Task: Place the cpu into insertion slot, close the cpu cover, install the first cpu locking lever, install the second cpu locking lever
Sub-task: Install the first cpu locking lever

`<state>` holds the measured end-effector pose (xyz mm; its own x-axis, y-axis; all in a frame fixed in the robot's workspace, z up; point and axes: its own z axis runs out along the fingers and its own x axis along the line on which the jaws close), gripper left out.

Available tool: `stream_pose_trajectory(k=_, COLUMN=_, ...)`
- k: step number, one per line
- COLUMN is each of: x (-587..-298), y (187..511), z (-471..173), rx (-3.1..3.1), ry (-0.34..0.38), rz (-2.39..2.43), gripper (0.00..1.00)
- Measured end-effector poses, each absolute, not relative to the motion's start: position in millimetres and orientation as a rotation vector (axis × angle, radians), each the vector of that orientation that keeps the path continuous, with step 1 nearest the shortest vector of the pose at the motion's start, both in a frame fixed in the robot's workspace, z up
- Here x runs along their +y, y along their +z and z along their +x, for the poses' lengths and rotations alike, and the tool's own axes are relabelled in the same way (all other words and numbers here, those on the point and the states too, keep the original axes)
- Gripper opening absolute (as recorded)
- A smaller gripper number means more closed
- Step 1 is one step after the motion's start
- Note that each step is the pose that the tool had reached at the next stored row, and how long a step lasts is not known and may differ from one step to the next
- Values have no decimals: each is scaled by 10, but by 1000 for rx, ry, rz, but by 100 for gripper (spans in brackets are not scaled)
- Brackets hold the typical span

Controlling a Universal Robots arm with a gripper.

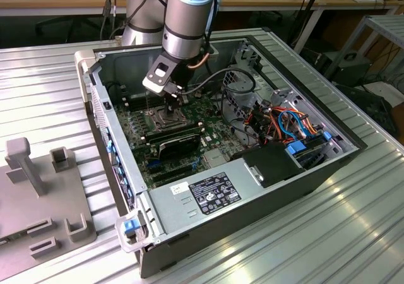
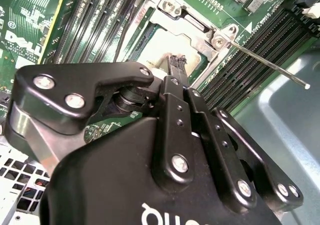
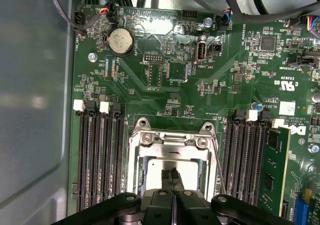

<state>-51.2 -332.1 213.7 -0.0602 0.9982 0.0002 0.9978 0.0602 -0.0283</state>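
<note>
Ribbed metal tabletop (image 1: 353, 233) carries an open computer case (image 1: 252, 224), with a grey fixture (image 1: 38, 195) at its 9 o'clock in the exterior view. From the power supply (image 1: 208, 195), the arm (image 1: 189, 19) comes down at about 11 o'clock, over the slot (image 1: 165, 115). In the first wrist view the fingers (image 3: 166, 181) are clenched together with nothing between them. Their tips are at the cpu (image 3: 152, 169), which lies in the slot under the lowered cover (image 3: 170, 141); whether they touch it I cannot tell. In the second wrist view one lever (image 2: 270, 65) sticks out free above the memory slots (image 2: 280, 30).
</note>
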Motion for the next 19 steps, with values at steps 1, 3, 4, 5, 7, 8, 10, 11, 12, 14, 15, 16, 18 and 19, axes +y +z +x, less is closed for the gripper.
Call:
stream_pose_trajectory(k=1, x=-3321, y=2143, z=-512, rx=-2273, ry=31, rz=-2140, gripper=11)
stream_pose_trajectory(k=3, x=-3321, y=2145, z=-512, rx=-2274, ry=32, rz=-2139, gripper=11)
stream_pose_trajectory(k=4, x=-3321, y=2146, z=-512, rx=-2278, ry=32, rz=-2134, gripper=11)
stream_pose_trajectory(k=5, x=-3321, y=2145, z=-512, rx=-2282, ry=32, rz=-2131, gripper=11)
stream_pose_trajectory(k=7, x=-3322, y=2146, z=-513, rx=-2288, ry=32, rz=-2124, gripper=11)
stream_pose_trajectory(k=8, x=-3321, y=2146, z=-513, rx=-2289, ry=32, rz=-2123, gripper=11)
stream_pose_trajectory(k=10, x=-3321, y=2145, z=-518, rx=-2289, ry=32, rz=-2122, gripper=11)
stream_pose_trajectory(k=11, x=-3321, y=2145, z=-521, rx=-2289, ry=32, rz=-2122, gripper=11)
stream_pose_trajectory(k=12, x=-3321, y=2145, z=-526, rx=-2289, ry=32, rz=-2122, gripper=11)
stream_pose_trajectory(k=14, x=-3321, y=2145, z=-530, rx=-2290, ry=31, rz=-2122, gripper=11)
stream_pose_trajectory(k=15, x=-3321, y=2145, z=-530, rx=-2294, ry=31, rz=-2117, gripper=11)
stream_pose_trajectory(k=16, x=-3321, y=2145, z=-531, rx=-2302, ry=31, rz=-2108, gripper=11)
stream_pose_trajectory(k=18, x=-3322, y=2146, z=-532, rx=-2331, ry=32, rz=-2076, gripper=11)
stream_pose_trajectory(k=19, x=-3322, y=2146, z=-531, rx=-2351, ry=32, rz=-2054, gripper=11)
